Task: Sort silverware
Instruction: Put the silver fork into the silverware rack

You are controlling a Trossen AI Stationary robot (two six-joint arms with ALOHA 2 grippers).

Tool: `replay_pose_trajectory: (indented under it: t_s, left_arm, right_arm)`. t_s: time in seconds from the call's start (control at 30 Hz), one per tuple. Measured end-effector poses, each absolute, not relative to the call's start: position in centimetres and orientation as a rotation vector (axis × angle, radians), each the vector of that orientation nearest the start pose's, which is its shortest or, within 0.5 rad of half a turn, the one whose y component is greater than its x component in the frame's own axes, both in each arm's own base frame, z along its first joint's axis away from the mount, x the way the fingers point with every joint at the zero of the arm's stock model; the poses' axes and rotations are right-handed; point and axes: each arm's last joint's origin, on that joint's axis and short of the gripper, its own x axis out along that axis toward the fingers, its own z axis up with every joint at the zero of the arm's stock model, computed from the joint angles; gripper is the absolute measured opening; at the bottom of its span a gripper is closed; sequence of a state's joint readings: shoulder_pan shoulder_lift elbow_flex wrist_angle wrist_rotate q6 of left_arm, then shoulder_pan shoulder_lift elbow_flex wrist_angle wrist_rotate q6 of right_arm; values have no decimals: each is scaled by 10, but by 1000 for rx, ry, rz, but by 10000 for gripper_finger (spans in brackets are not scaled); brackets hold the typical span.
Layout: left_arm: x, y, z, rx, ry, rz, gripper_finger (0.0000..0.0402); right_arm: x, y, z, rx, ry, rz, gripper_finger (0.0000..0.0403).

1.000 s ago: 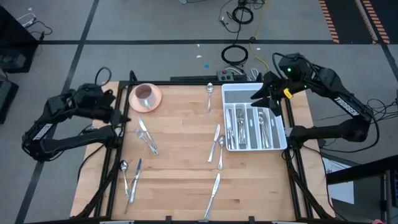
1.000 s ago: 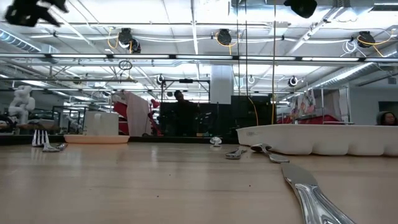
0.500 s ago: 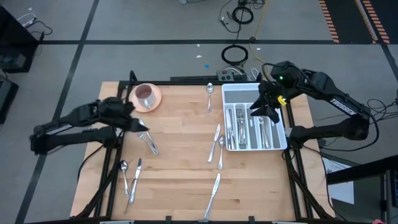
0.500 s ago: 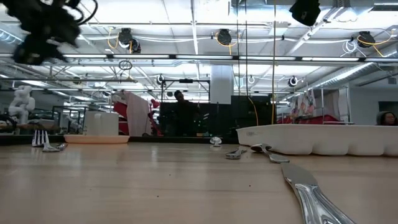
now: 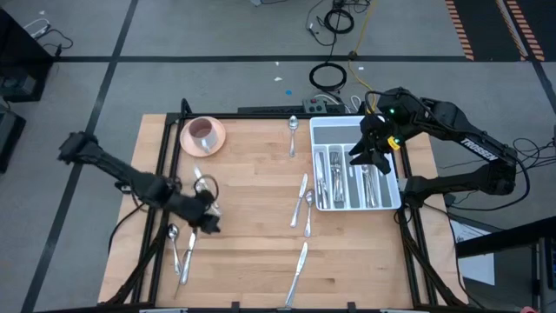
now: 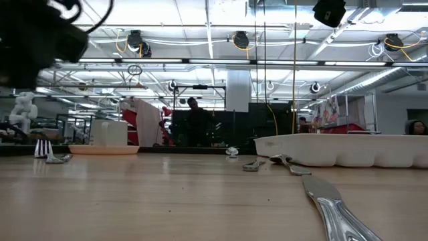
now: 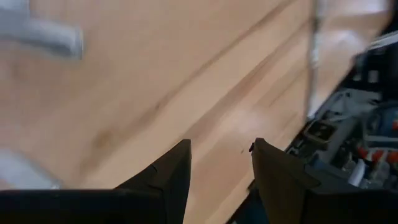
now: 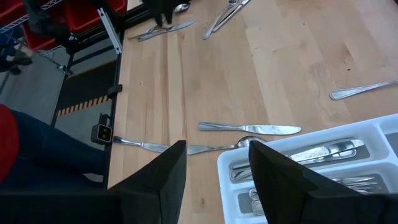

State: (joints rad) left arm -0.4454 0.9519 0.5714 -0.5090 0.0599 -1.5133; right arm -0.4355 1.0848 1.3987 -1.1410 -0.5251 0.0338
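Note:
Silverware lies scattered on the wooden table (image 5: 252, 252): a spoon and a knife (image 5: 182, 248) at the near left, a fork and a knife (image 5: 203, 185) by the left arm, several pieces (image 5: 304, 198) in the middle, a knife (image 5: 297, 268) near the front edge and a spoon (image 5: 293, 132) at the far edge. More pieces (image 5: 334, 178) lie in the white tray (image 5: 352, 130). My left gripper (image 5: 211, 224) hangs open low over the near-left table, touching nothing. My right gripper (image 5: 365, 153) hovers open above the tray, with nothing in it.
A pink saucer with a cup (image 5: 202, 133) stands at the far left corner. The right wrist view shows a knife (image 8: 249, 129) and a spoon (image 8: 186, 148) on the table beside the tray wall (image 8: 298, 155). Bare wood lies between the left and middle pieces.
My left gripper has swung from beside the saucer at the table's left edge toward the near edge and down, ending low over the wood by the near-left spoon and knife. It stays open. The silverware has not moved.

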Motion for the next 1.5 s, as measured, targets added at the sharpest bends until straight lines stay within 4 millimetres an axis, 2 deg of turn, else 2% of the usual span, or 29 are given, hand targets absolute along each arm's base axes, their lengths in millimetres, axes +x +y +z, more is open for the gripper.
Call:
replay_pose_trajectory:
  t_s: [0.2,0.37,0.5,0.73,0.97,1.17,1.3,1.5]
  left_arm:
    - [151,-114,192,-1294,1198,453,173]
    - [136,-134,181,-1297,1279,575,173]
    - [123,-140,176,-1274,1330,670,173]
    - [108,-151,174,-1262,1407,703,173]
    - [108,-168,158,-1210,1481,692,173]
    - [107,-172,143,-1104,1535,757,170]
    - [109,-171,142,-1104,1546,762,132]
    - [112,-170,142,-1095,1529,743,19]
  right_arm:
    - [164,-60,401,414,736,72,167]
    - [164,-60,401,419,736,70,167]
    - [164,-60,401,418,736,71,167]
    - [164,-60,401,418,736,71,167]
    - [164,-60,401,420,736,70,167]
    - [164,-60,401,421,736,70,167]
    - [164,-60,401,420,736,69,167]
    - [164,-60,401,421,736,69,167]
